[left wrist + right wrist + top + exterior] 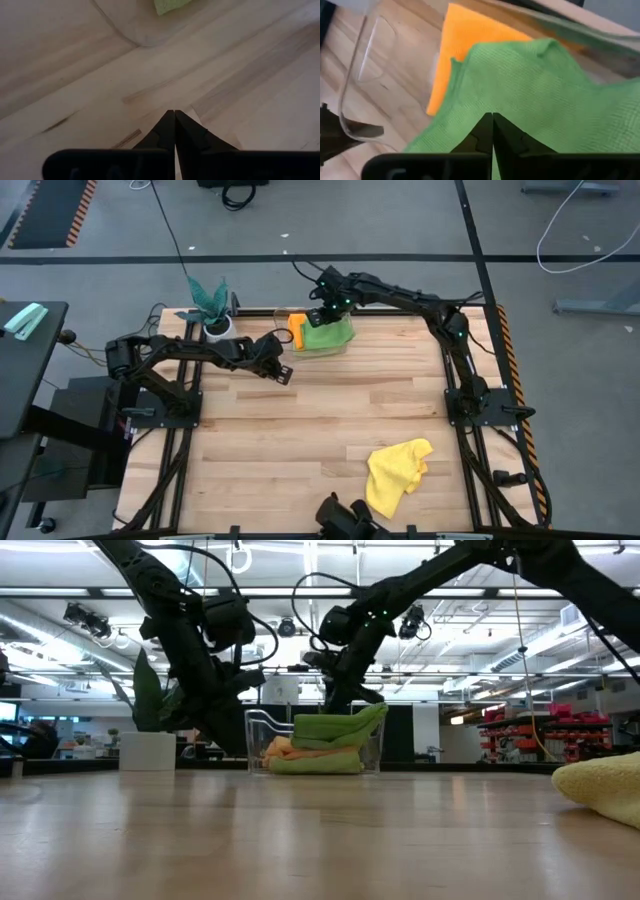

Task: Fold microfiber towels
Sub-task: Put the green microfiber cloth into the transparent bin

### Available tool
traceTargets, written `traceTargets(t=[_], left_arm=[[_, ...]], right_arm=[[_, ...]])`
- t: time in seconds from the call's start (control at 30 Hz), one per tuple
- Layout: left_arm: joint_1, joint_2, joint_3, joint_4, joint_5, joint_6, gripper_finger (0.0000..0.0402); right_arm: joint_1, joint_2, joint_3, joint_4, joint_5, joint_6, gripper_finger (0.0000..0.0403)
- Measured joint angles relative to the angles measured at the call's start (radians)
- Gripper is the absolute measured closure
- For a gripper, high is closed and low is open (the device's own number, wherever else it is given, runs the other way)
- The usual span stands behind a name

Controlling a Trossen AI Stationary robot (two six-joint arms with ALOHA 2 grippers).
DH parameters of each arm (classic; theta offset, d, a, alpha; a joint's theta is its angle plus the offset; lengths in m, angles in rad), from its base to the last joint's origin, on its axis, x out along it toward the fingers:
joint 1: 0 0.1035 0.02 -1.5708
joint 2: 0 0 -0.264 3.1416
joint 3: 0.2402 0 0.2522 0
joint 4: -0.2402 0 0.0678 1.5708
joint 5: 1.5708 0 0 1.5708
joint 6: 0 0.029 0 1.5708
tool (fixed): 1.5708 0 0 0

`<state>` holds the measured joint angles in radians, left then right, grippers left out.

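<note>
1. Looking down from the high view, the clear bin [322, 345] is sitting at the bench's far edge, near its middle, holding an orange towel [297, 330] and a green towel [330, 334]. The right gripper [325, 319] is hovering over the bin. The left gripper [282, 373] is waiting just off the bin's left side, over bare wood. A yellow towel [395, 473] is lying crumpled near the front edge, toward the right corner, apparently not yet folded, so the job seems partly done.
2. Sighting level in the low view, the bin's towels are lying stacked flat, green layers with orange between them, the top green towel [342, 725] drooping over the rim. The yellow towel [602, 786] is bulging at the right edge.
3. Peering through the left wrist view, the jaws are pressing together, holding nothing.
4. Peering through the right wrist view, the jaws are meeting tip to tip just above the green towel [540, 95]; whether they are pinching it cannot be told. The orange towel [465, 45] is lying smooth beneath.
</note>
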<state>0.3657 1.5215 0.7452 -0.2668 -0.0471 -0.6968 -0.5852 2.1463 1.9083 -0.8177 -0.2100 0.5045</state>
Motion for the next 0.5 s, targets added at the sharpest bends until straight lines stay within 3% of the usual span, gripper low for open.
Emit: traceTargets(t=[0.33, 0.5], left_arm=[[-0.032, 0.0, 0.0, 0.014, -0.001, -0.058, 0.0372], [-0.056, 0.0, 0.0, 0.027, -0.003, -0.084, 0.0383]], right_arm=[[0.018, 0.081, 0.001, 0.011, 0.014, -0.046, 0.0398], [0.053, 0.098, 0.0, 0.017, 0.183, -0.184, 0.0399]])
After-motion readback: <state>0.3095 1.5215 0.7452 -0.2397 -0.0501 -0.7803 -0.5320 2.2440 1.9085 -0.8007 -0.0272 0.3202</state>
